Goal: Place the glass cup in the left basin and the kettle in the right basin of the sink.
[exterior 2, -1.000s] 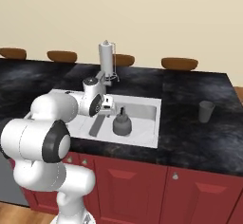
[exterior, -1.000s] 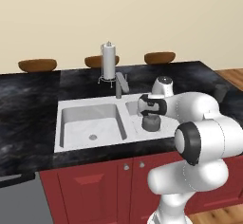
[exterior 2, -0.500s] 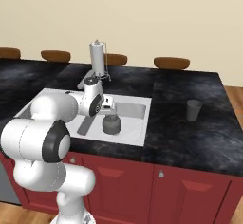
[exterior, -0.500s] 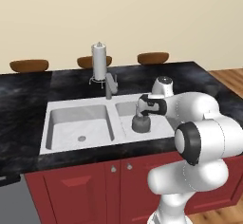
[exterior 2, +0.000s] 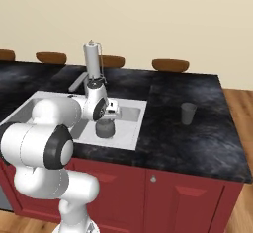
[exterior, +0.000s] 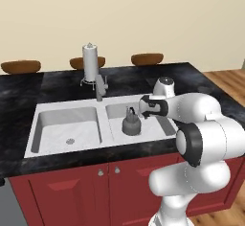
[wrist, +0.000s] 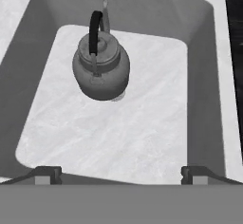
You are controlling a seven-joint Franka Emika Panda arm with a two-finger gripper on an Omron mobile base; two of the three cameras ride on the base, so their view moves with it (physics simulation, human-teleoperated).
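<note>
Kettle point(wrist: 100, 66), small, squat, grey metal, already sits upright in the narrower right basin point(wrist: 142, 133) beneath my released, empty end effector point(wrist: 121, 173), while I judge the translucent glass cup point(exterior 2: 188, 113), standing well apart on the black marble bench point(exterior 2: 197, 138), still needs moving to the left basin point(exterior: 67, 131).

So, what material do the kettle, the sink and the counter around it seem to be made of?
The kettle looks like dull grey metal: even grey body, soft sheen, thin dark arched handle. The sink seems pale matte stone or ceramic, with faint marbled streaks on the right basin floor; which one I cannot tell. The counter looks like polished black marble, with cloudy grey veins.
</note>
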